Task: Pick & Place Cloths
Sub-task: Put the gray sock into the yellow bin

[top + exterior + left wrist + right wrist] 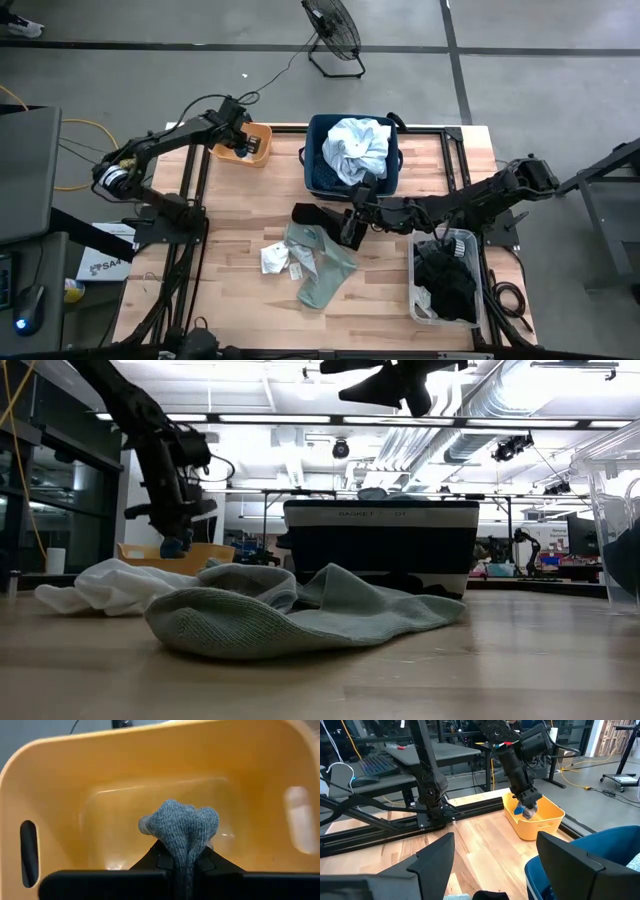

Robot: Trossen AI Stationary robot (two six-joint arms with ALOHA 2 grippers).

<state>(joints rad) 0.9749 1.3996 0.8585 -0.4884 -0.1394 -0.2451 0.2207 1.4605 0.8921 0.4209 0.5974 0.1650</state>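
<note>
My left gripper [182,852] is inside the rim of the orange tub [258,143] at the table's far left, shut on a grey sock [182,827]. The right wrist view shows that sock [530,811] at the tub's mouth. My right gripper [495,870] is open and hangs high over the table's middle, above a black piece [312,214] lying flat. A grey-green cloth [322,268] and small white pieces [275,258] lie spread on the table in front of it. The pale blue-white shirt [358,148] is heaped in the navy bin [320,130]. My left gripper pinches the grey sock between its two fingers, coming from above and pointing down into the tub. A bunched fold of the sock [175,820] bulges out past the fingertips. The sock's remaining length runs back between the fingers, out of sight. I cannot tell whether it touches the tub's floor.
A clear basket [470,305] at the table's near right holds black garments [447,280]. The navy bin [380,545] stands at the far middle. Bare wood lies at the near left [210,300]. A fan [333,30] stands on the floor beyond the table.
</note>
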